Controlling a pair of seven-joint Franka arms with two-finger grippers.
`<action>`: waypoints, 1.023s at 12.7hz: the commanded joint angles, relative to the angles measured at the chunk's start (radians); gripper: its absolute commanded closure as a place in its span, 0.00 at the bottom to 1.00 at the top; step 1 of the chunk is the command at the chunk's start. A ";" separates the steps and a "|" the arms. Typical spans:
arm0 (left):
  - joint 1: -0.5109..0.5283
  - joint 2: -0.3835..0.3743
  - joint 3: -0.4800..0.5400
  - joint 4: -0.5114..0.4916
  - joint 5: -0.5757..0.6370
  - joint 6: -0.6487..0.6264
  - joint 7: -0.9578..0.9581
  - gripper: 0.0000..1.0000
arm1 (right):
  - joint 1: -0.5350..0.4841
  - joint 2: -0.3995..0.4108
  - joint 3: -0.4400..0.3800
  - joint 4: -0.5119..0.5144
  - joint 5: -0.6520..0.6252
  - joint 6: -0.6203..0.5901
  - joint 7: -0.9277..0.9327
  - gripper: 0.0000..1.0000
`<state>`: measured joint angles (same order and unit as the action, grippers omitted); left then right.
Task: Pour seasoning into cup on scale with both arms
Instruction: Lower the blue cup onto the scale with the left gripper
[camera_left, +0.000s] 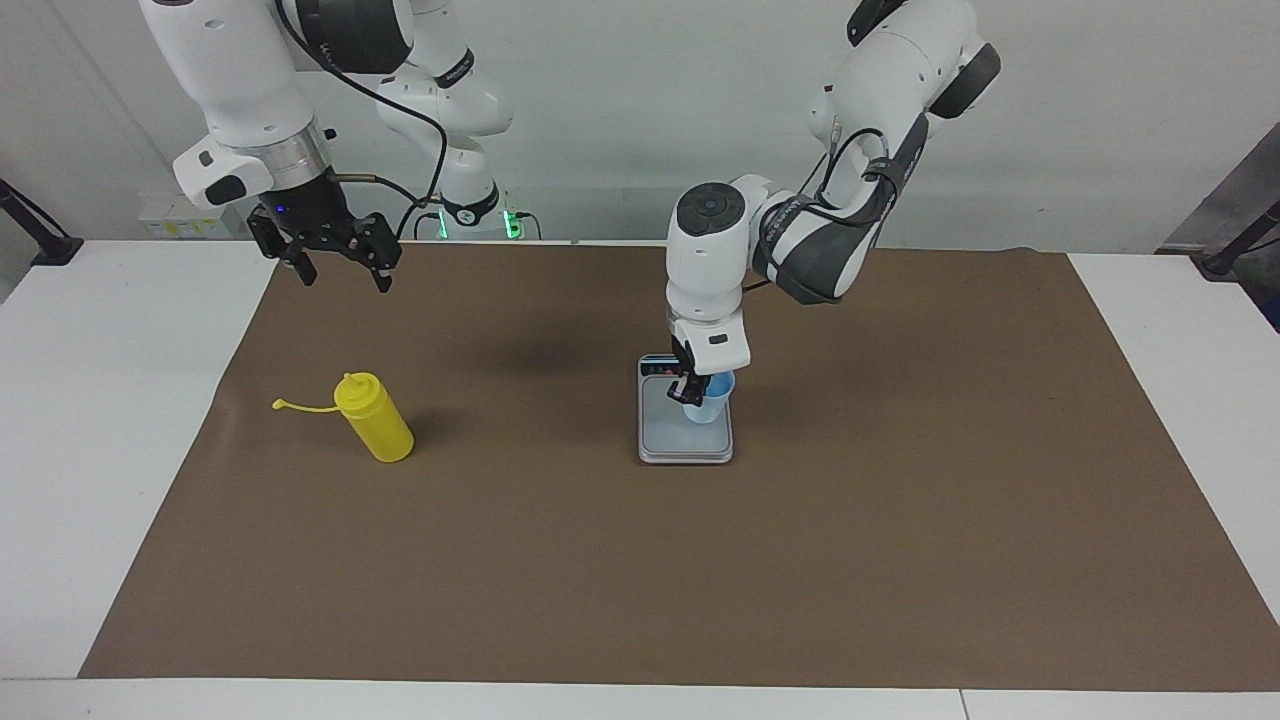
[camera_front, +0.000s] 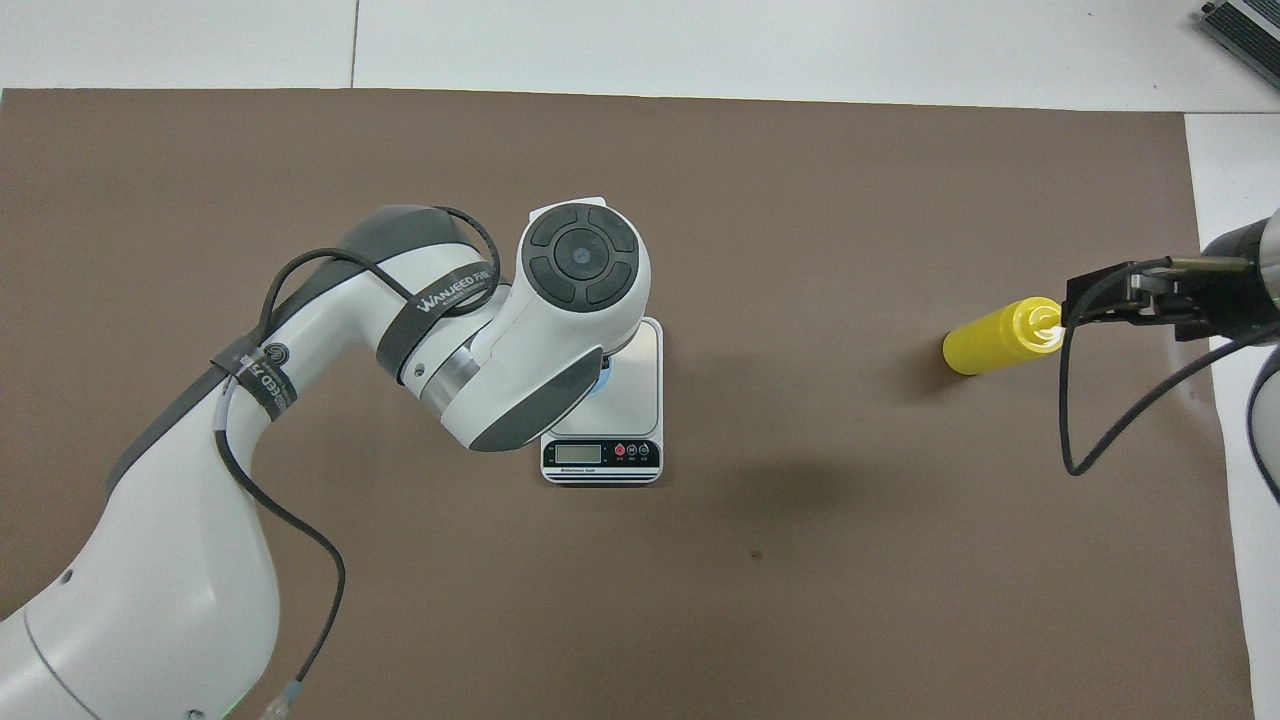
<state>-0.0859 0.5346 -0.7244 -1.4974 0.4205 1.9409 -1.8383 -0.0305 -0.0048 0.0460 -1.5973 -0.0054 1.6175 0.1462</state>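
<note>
Left gripper (camera_left: 692, 392), shut on the rim of the small light blue plastic cup (camera_left: 708, 402), holds it upright over the flat silver-grey scale (camera_left: 662, 440) for weighing, while the open right gripper (camera_left: 337, 267) waits above the table (camera_left: 640, 560), near the standing yellow squeeze bottle (camera_left: 375, 430).

- Overhead view: the left arm (camera_front: 480, 330) covers the left gripper, nearly all of the cup (camera_front: 603, 376) and part of the scale (camera_front: 635, 400).
- Right arm (camera_front: 1245, 300), overhead view: cut off at the right edge.
- Facing view: both arms' upper links run off the top edge.
- Scale display (camera_front: 578, 453): digits too small to read.
</note>
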 joint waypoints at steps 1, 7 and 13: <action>-0.005 0.018 -0.006 -0.007 0.037 0.070 -0.042 1.00 | -0.014 -0.021 0.006 -0.027 0.015 0.002 0.004 0.00; -0.002 0.007 -0.007 -0.063 0.054 0.085 -0.041 1.00 | -0.013 -0.021 0.006 -0.029 0.015 0.018 -0.037 0.00; 0.003 0.007 -0.012 -0.066 0.055 0.072 -0.032 1.00 | -0.002 -0.021 0.006 -0.027 -0.002 0.021 -0.039 0.00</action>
<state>-0.0871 0.5465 -0.7316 -1.5368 0.4514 2.0069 -1.8544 -0.0277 -0.0050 0.0488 -1.5981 -0.0055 1.6189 0.1283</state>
